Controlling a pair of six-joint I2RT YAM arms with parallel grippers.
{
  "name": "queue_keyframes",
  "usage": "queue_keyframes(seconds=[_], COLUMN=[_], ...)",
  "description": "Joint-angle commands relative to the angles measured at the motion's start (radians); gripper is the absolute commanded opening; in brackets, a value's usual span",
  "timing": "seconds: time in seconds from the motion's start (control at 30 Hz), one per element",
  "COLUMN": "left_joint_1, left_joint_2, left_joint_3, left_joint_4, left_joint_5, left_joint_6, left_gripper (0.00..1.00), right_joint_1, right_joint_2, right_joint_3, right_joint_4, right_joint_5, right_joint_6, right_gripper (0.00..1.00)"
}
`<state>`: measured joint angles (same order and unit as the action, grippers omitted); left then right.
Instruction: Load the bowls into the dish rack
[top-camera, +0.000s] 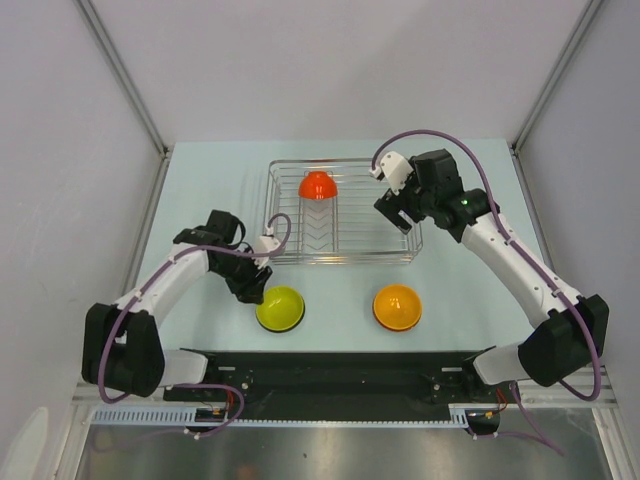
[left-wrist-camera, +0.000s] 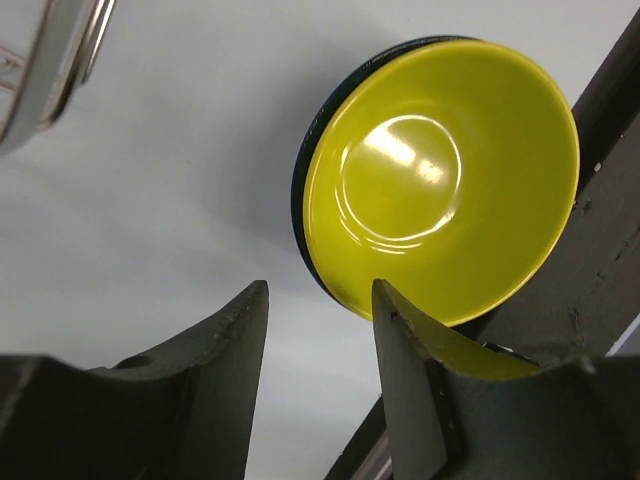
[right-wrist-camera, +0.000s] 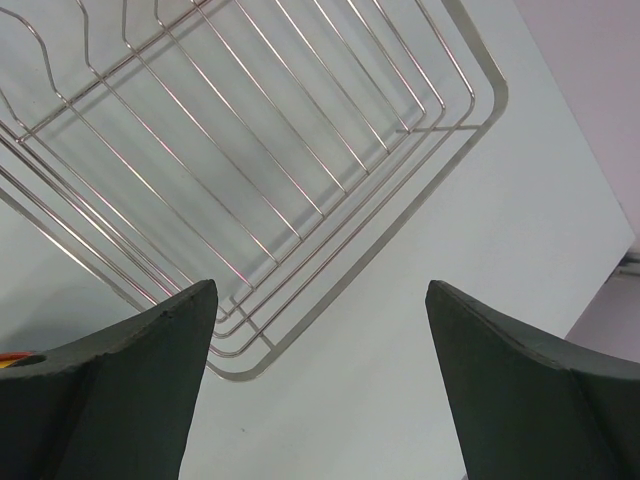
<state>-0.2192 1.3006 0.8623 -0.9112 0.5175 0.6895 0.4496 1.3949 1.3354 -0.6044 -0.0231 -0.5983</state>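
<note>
**Left gripper** (top-camera: 254, 284) (left-wrist-camera: 315, 300): low over the bench (top-camera: 200, 190), near-left of centre. Fingers (left-wrist-camera: 225, 370) parted, grasping nothing; bare surface shows between them.

**Yellow bowl** (top-camera: 280, 308) (left-wrist-camera: 440, 180): on the bench toward the near edge, just beyond the left fingertips, its rim passing behind one finger.

**Red bowl** (top-camera: 318, 185): inside the dish rack, at the far side, left of middle.

**Dish rack** (top-camera: 340, 261) (right-wrist-camera: 300, 150): silver wire, at the bench's centre toward the far edge.

**Orange bowl** (top-camera: 397, 306): on the bench near the near edge, right of the yellow bowl, apart from it.

**Right gripper** (top-camera: 396, 204) (right-wrist-camera: 320, 300): above the rack's right end. Fingers (right-wrist-camera: 130, 380) spread wide, released, empty.
</note>
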Motion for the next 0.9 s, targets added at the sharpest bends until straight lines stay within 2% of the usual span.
queue_keyframes(seconds=[0.0,0.17,0.27,0.47,0.73,0.87], left_joint_1=[-0.037,-0.075,-0.089,-0.106,-0.123,-0.132], left_joint_2=[0.031,0.058,0.072,0.068,0.069,0.069], left_joint_3=[0.067,0.067,0.055,0.046,0.046,0.037], left_joint_4=[0.047,0.063,0.074,0.075,0.075,0.084], left_joint_5=[-0.004,-0.008,-0.017,-0.024,-0.034,-0.045], left_joint_6=[-0.027,-0.045,-0.053,-0.061,-0.076,-0.084], left_gripper=[0.50,0.43,0.32,0.22,0.14,0.05], right_joint_1=[-0.006,-0.006,-0.006,-0.006,0.003,0.004], right_joint_2=[-0.020,-0.022,-0.022,-0.022,-0.023,-0.027], right_joint_3=[-0.005,-0.010,-0.008,-0.007,-0.005,-0.007], right_joint_4=[0.034,0.040,0.043,0.043,0.043,0.043], right_joint_5=[0.012,0.009,0.003,-0.003,-0.001,0.000], right_joint_6=[0.015,0.015,0.020,0.022,0.023,0.022], right_gripper=[0.91,0.91,0.91,0.91,0.91,0.91])
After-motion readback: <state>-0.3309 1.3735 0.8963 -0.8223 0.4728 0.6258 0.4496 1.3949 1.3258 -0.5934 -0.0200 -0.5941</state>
